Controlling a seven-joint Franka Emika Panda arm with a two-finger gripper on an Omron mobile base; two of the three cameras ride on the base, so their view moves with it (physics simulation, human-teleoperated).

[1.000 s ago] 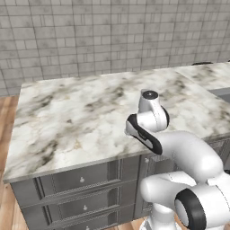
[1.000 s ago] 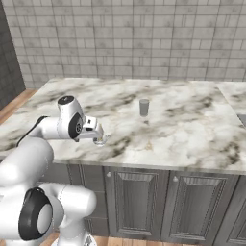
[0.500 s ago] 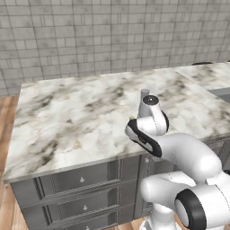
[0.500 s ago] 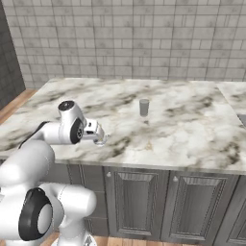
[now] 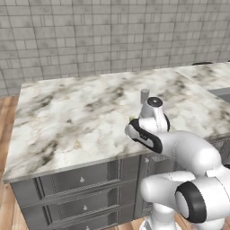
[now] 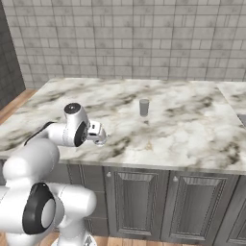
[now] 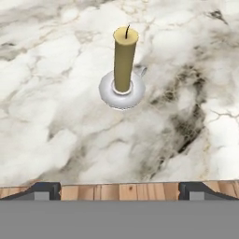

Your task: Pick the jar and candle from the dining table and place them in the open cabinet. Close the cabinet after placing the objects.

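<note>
Both base views look forward and down from behind, sharing the worktop (image 5: 67,121) and tiled wall (image 6: 144,38); the hand view looks closely down at the marble.

Grey tiled wall (image 5: 90,31), wooden floor (image 5: 6,117).

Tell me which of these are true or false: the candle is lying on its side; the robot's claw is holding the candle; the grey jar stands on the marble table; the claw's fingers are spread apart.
1. The candle is lying on its side. False: it stands upright in its round white holder.
2. The gripper is holding the candle. False: it is empty, and the candle stands apart from it on the table.
3. The jar stands on the dining table. True.
4. The gripper's fingers are spread apart. True.
</note>
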